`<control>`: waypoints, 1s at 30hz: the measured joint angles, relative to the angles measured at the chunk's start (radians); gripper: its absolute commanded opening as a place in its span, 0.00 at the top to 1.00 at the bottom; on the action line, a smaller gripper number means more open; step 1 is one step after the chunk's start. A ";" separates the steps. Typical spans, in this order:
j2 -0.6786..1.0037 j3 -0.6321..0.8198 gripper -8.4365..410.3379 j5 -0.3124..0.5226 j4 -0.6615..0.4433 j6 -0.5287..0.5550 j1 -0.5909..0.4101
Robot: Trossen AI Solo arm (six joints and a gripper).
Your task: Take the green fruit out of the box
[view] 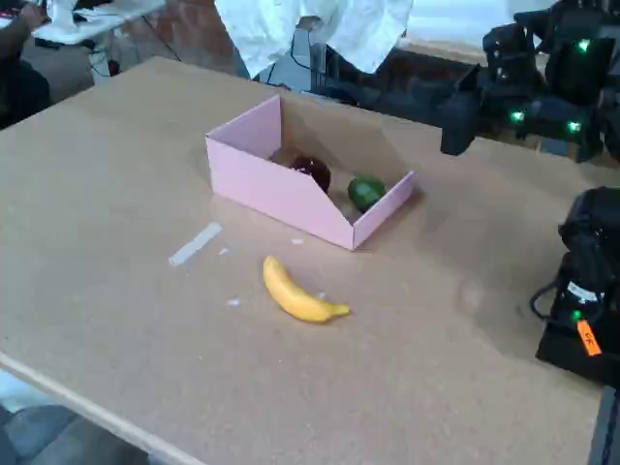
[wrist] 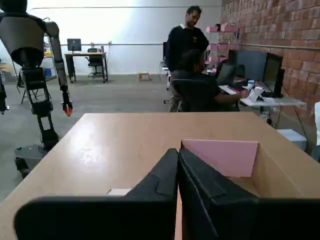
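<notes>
— Where does the box (view: 291, 189) sit in the fixed view?
— Mid-table (view: 116, 242), holding the green fruit (view: 366, 192) at its right end, another fruit (view: 312, 171) just left of it.
— And nearer?
— A banana (view: 298, 294), outside the box; a tape strip (view: 195, 243) lies to its left.

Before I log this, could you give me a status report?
Gripper shut, empty, raised beside box. Green fruit inside, next to red fruit. Path clear.
</notes>
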 measured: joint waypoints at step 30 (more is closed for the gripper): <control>0.000 0.000 0.98 0.000 0.000 0.072 0.001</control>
